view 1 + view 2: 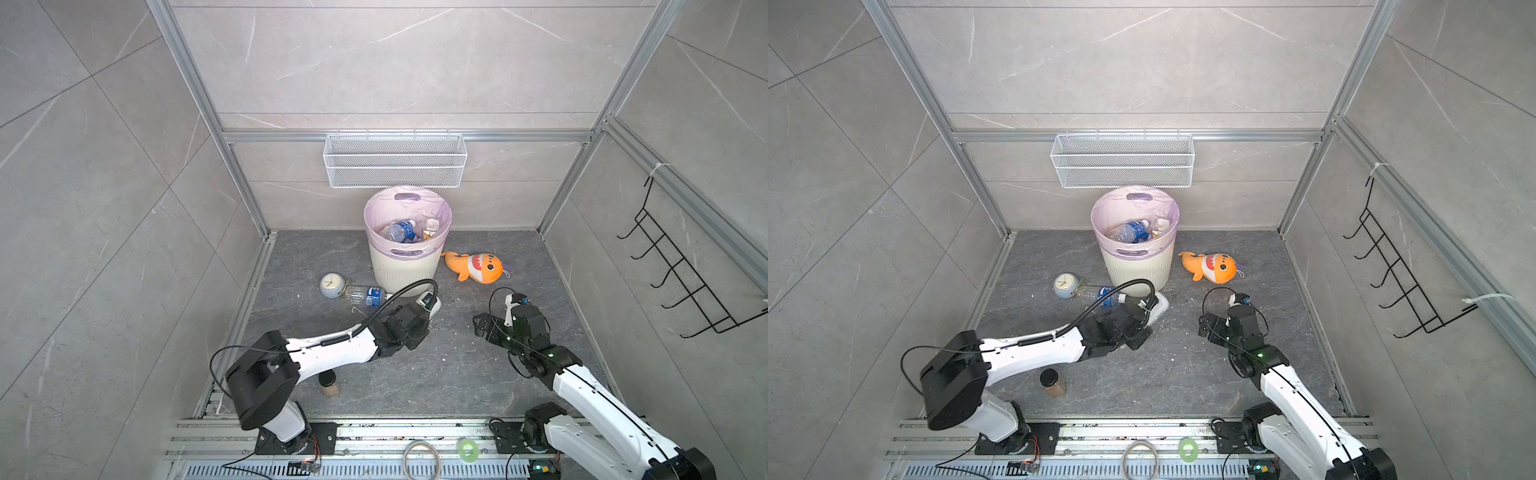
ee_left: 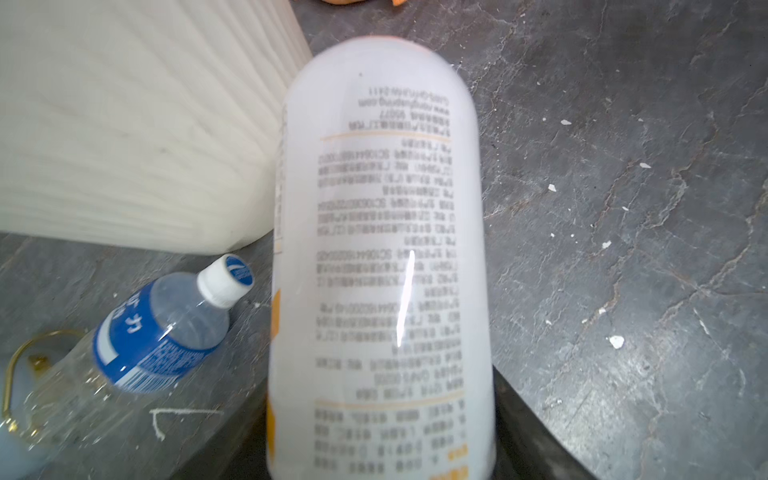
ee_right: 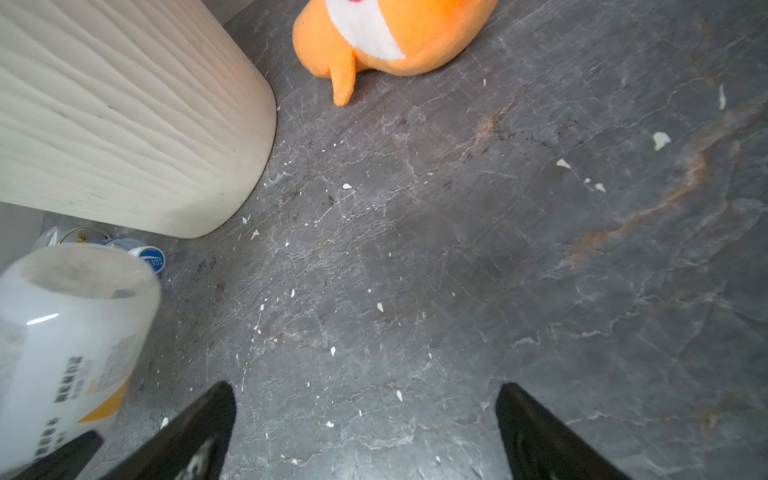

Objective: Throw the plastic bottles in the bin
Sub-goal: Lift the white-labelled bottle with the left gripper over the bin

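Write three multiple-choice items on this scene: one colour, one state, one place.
1. The plush toy is: A green; B orange; C blue.
2. The right pincer is: A shut on the plush toy; B open and empty; C shut on a bottle.
3. The blue-labelled bottle lies: A on the floor beside the clock; B against the plush toy; C in the right pincer.
Answers: 1 B, its body is orange. 2 B, its jaws stand apart over bare floor. 3 A, it lies by the clock.

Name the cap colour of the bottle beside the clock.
White cap with blue top; clearest in left wrist view.
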Robot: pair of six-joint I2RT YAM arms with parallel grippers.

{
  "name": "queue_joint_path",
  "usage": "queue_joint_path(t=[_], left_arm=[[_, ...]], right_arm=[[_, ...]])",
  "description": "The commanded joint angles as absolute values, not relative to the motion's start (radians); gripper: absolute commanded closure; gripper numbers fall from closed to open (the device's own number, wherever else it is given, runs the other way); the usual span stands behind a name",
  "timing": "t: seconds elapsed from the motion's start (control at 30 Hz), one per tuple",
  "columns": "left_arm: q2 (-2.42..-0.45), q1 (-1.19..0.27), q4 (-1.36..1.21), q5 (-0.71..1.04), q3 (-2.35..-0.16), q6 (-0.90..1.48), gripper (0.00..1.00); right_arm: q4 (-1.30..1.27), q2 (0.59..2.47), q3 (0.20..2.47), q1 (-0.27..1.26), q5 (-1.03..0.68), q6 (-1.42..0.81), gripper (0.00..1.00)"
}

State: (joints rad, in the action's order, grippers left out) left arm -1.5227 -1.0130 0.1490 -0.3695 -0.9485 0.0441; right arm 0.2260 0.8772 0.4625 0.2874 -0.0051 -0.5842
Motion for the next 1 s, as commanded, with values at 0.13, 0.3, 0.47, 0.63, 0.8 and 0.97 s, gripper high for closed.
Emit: queue_joint_path(t=[0.13, 0.3, 0.47, 0.63, 0.8, 0.97], left_arm=[[-1.182, -1.014, 0.142, -0.426, -0.783, 0.173, 0.35], [-0.954, -1.014, 0.189, -0.446, -0.689, 0.225, 0.35], [-0.75, -1.014, 0.228, -0.466, -0.647, 0.234, 0.35], [-0.673, -1.013, 0.233, -0.448, -0.705, 0.188, 0.35], [-0.761, -1.012, 0.203, -0.431, -0.863, 0.111, 0.35], [-1.017, -0.916, 0.184, -0.282, -1.161, 0.047, 0.34]], right_arm=[[0.196, 0.881, 0.442, 0.285, -0.033, -0.588, 0.0], [0.187, 0.897, 0.442, 0.284, -0.05, -0.586, 0.0], [0.176, 0.896, 0.44, 0.284, -0.081, -0.576, 0.0], [0.17, 0.9, 0.44, 0.284, -0.097, -0.572, 0.0], [0.163, 0.907, 0.44, 0.285, -0.117, -0.569, 0.0], [0.153, 0.911, 0.44, 0.285, -0.134, -0.568, 0.0]])
